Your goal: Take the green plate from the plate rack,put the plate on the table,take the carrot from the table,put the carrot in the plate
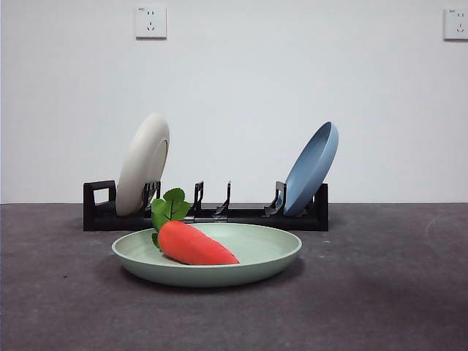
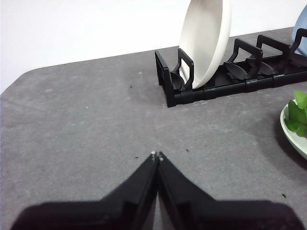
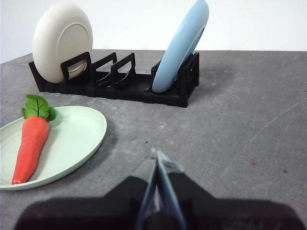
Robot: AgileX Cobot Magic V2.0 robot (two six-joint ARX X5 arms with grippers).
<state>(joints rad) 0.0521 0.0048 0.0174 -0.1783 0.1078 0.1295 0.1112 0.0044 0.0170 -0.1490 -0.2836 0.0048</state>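
We see the dark grey bench (image 1: 409, 292) spread across the whole front view, and at its back stands the plate rack (image 1: 241, 216), long and low, with its length running from side to side and its square loop handle at the left end in that view. In the rack, a cream-white plate (image 1: 142, 162) stands on edge next to the handle, and a blue plate (image 1: 313, 168) leans at the other end; the slots between them hold nothing. The green plate (image 1: 270, 252) lies flat on the bench just in front of the rack, apart from it. Inside this plate we find the carrot (image 1: 196, 245), lying on its side. Its long axis runs roughly from the rack toward the near edge of the bench: the thick end with the green leaves (image 1: 170, 206) points to the rack, and the thin tip points away from it, a little to the right in the front view. The left hand (image 2: 156, 155) is over bare bench, well apart from the rack, with its jaws pressed together and nothing between them. The right hand (image 3: 157, 154) is well away from the plate, also closed and holding nothing.
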